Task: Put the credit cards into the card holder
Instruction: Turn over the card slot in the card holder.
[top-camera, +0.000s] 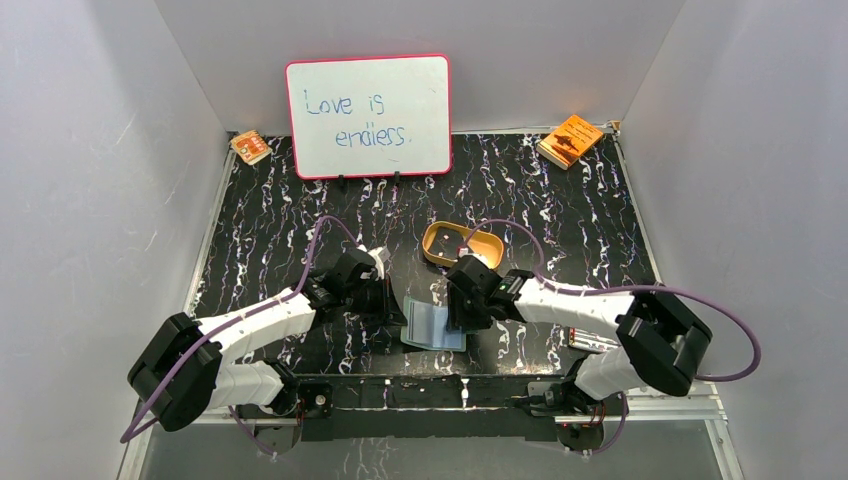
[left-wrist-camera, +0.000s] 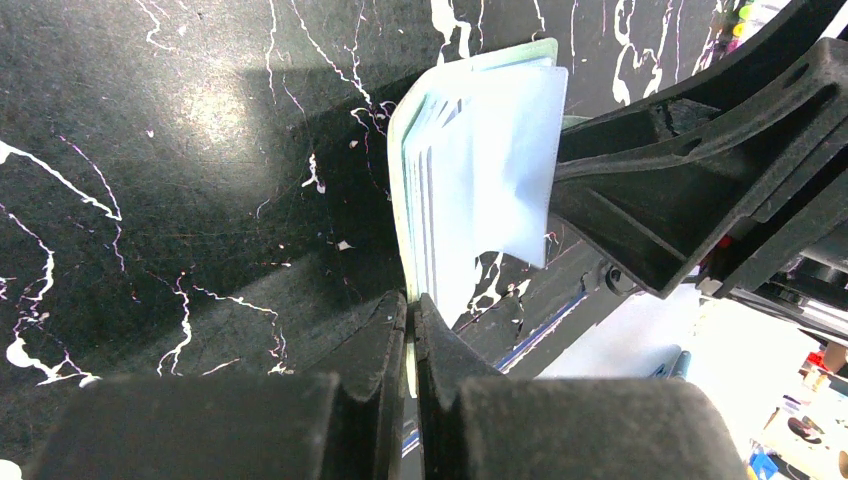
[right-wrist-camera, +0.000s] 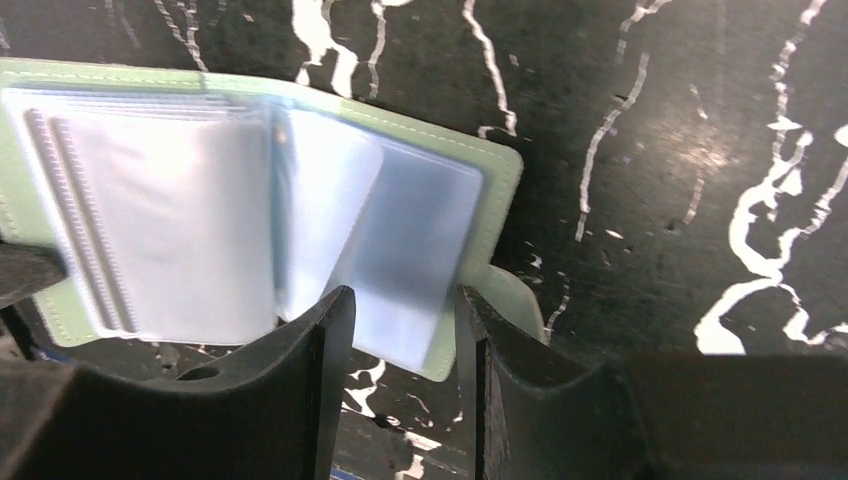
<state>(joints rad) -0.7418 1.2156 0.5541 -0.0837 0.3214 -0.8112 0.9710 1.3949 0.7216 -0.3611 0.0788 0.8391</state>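
Wallet (top-camera: 433, 327), open on bench (top-camera: 300, 200). Left fingers (left-wrist-camera: 395, 318) clamped on its edge; right fingers (right-wrist-camera: 338, 312) apart over sleeves. Risk: thin edge slips, wallet folds shut.

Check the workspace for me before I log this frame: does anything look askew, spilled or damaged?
Nothing spilled or damaged. The card holder lies open with its clear sleeves fanned up unevenly rather than flat. The left gripper is shut on its edge; the right gripper is open over the sleeves.
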